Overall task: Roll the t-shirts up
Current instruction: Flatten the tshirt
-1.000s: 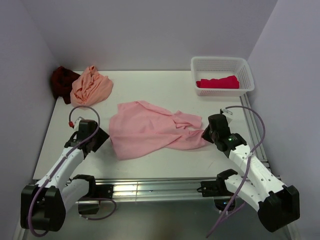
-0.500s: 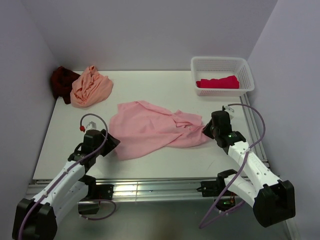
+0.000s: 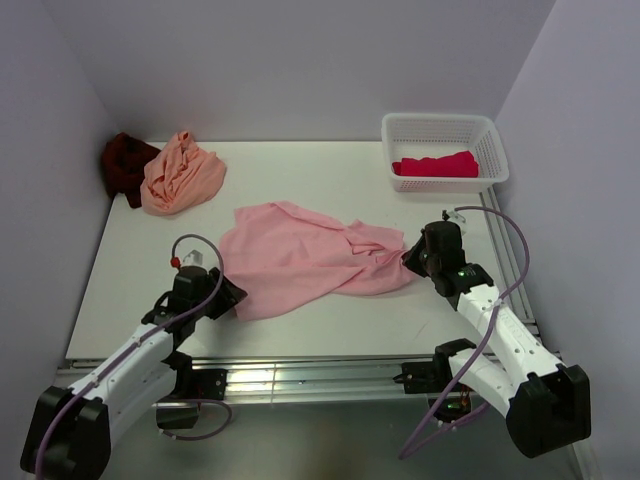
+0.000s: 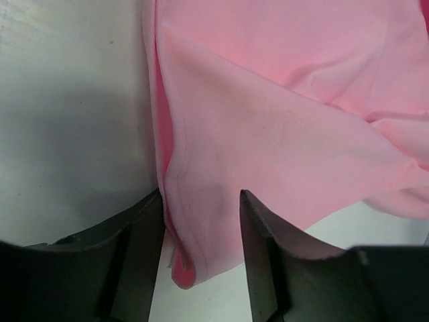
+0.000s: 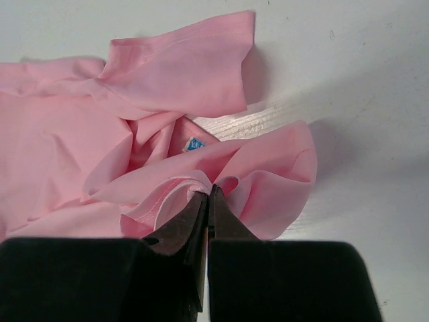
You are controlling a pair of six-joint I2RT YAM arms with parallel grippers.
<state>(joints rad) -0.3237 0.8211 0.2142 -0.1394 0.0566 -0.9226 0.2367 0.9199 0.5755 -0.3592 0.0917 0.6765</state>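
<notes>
White tabletop (image 3: 330, 180) fills the middle of your top view, and the light pink t-shirt (image 3: 300, 255) lies crumpled and spread at its centre. Your left gripper (image 4: 200, 215) has its fingers apart, straddling the shirt's lower-left hem. Your right gripper (image 5: 208, 196) is pinched together on a fold at the shirt's right edge. At upper left, the peach-orange t-shirt (image 3: 182, 172) is bunched against the dark maroon t-shirt (image 3: 125, 165) in the corner. At upper right, the bright red t-shirt (image 3: 436, 165) sits inside the white basket (image 3: 440, 122).
</notes>
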